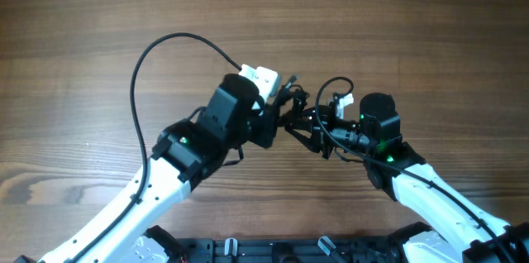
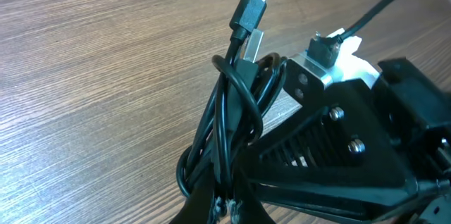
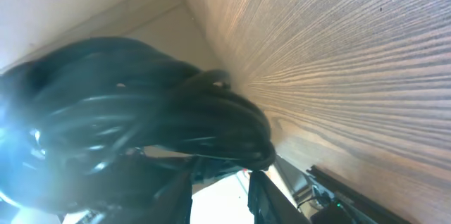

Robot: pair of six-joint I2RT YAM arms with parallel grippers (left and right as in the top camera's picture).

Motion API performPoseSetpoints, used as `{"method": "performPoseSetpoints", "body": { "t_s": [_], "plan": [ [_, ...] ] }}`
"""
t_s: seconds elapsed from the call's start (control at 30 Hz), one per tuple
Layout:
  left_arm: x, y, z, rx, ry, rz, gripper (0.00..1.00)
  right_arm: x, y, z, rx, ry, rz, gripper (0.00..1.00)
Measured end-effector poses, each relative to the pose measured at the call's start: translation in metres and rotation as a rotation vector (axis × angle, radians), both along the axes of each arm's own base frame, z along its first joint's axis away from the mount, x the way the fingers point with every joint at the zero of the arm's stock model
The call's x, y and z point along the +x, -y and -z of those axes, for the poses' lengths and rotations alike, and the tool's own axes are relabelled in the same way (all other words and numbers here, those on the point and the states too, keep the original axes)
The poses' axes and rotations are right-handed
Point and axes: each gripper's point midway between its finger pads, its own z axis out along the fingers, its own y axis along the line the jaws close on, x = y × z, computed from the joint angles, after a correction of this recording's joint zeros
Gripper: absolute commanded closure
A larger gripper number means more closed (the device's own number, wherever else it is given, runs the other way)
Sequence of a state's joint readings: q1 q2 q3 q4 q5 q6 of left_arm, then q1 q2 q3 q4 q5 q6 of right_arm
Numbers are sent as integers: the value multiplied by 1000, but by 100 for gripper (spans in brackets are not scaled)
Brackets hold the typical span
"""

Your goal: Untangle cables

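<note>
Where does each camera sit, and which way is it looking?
Overhead: above the table, looking straight down; both arms show, left pincer and right pincer meeting at the cables.
Left wrist: on the left arm, looking past its own fingers at the cables and the wood.
Right wrist: on the right arm, blurry and very close to the dark cables; its fingers show at the bottom.
Shared: all three see the cables and the table.

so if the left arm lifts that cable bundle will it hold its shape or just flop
Probably floppy: the cables are thin cords in loose loops, so they should sag rather than keep shape. Likely light, as the bundle is small. The plug end sticks up, so it may snag on loops when pulled.
</note>
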State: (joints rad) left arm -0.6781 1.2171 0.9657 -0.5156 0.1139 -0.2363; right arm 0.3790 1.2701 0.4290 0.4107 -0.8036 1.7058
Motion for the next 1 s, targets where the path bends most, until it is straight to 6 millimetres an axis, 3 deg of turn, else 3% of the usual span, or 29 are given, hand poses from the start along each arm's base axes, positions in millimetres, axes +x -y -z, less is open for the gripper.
{"method": "performPoseSetpoints", "body": {
  "t_s": [0.23,0.43,0.63,0.83,0.93,1.0],
  "plan": [
    [-11,16,-2,28,46,26,96,-1,-2,-1,8,-16,-1,73],
    [-7,21,-9,-50,23,-44,96,0,-2,-1,13,-24,8,95],
    [-5,20,-10,-93,-21,-113,96,1,-1,-1,18,-48,25,96],
    [-14,-2,13,15,-88,-171,96,11,10,0,11,-43,72,96],
    [-15,0,12,3,-95,-167,96,16,13,2,-10,-7,91,95],
    [-15,11,5,-48,-94,-139,96,19,15,4,-32,20,99,88]
  ]
}}
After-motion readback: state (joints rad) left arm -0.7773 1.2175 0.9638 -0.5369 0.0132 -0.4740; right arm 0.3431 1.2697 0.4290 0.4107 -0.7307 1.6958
